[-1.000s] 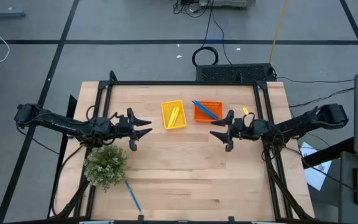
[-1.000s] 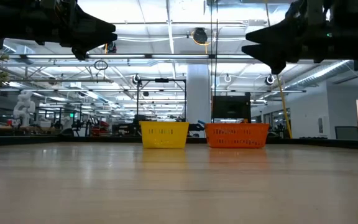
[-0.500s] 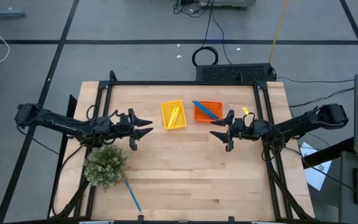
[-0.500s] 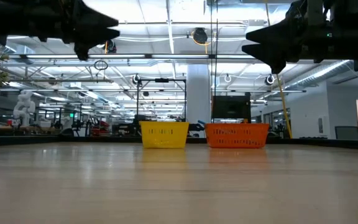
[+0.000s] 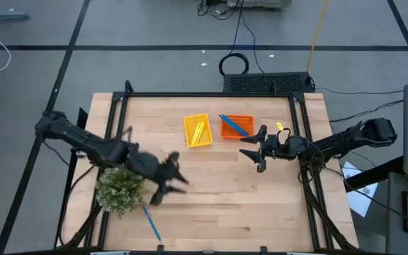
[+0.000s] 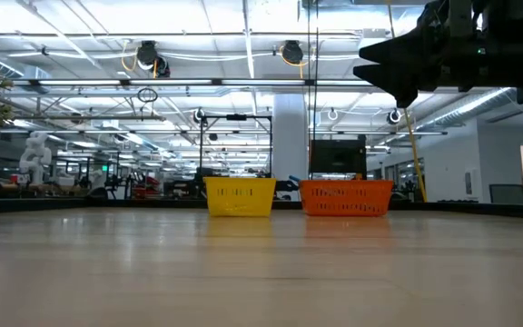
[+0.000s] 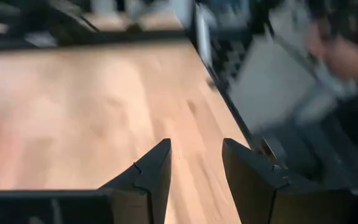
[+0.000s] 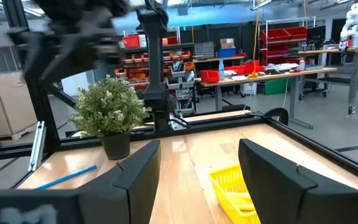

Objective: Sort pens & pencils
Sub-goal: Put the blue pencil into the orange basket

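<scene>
Pen (image 5: pixel 151 223): loose at seven o'clock on worktop (image 5: pixel 211 205); unsorted
Left gripper (image 5: pixel 170 183): fingers apart, empty, nearest it
Right gripper (image 5: pixel 253 151): fingers apart, waiting

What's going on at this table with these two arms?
They're sorting pens and pencils. Pencils lie in the yellow basket, two pens in the orange basket. The left gripper, open and empty, is near the plant and a loose pen. The right gripper hangs open by the orange basket.
</scene>
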Available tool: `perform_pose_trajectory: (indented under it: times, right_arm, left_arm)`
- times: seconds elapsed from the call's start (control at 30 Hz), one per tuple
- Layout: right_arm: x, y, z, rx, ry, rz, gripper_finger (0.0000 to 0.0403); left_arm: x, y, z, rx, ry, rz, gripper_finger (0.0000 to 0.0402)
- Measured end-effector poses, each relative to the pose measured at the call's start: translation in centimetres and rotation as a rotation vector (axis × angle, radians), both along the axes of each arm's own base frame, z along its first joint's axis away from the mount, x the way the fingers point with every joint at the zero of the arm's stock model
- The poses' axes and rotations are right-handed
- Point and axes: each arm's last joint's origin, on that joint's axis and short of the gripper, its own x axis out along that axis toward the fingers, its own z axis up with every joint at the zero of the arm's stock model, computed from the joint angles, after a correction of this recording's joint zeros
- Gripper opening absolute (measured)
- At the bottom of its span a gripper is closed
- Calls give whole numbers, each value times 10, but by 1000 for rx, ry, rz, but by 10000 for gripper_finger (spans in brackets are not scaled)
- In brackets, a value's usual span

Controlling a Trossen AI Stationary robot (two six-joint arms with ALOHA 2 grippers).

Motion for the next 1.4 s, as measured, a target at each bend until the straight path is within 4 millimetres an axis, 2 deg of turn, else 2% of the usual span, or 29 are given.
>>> perform_pose_trajectory:
  times: [0.13,0.2,0.37,0.47,0.6,0.73,0.93,1.13,1.27,1.4]
  right_arm:
    - [0,0,-1,0,9,0,206]
    - [0,0,-1,2,8,0,206]
    - [0,0,-1,3,8,0,206]
    - [0,0,-1,3,11,0,206]
    - [0,0,-2,2,22,0,206]
    - [0,0,-3,2,30,0,206]
    - [0,0,-3,2,34,0,206]
    - [0,0,-3,16,33,2,206]
    - [0,0,-4,16,35,2,206]
    - [0,0,-4,16,35,2,206]
  left_arm:
    - [10,-42,3,79,148,-119,147]
    - [12,-64,-4,119,210,-176,147]
    - [15,-112,-36,201,300,-295,147]
    - [15,-130,-59,244,358,-331,147]
    - [14,-143,-85,316,429,-340,147]
    - [11,-155,-104,355,471,-368,147]
    - [-1,-177,-130,461,494,-483,147]
    - [-8,-189,-156,561,512,-582,147]
    - [-7,-190,-167,584,531,-594,147]
    - [-8,-191,-167,556,549,-587,147]
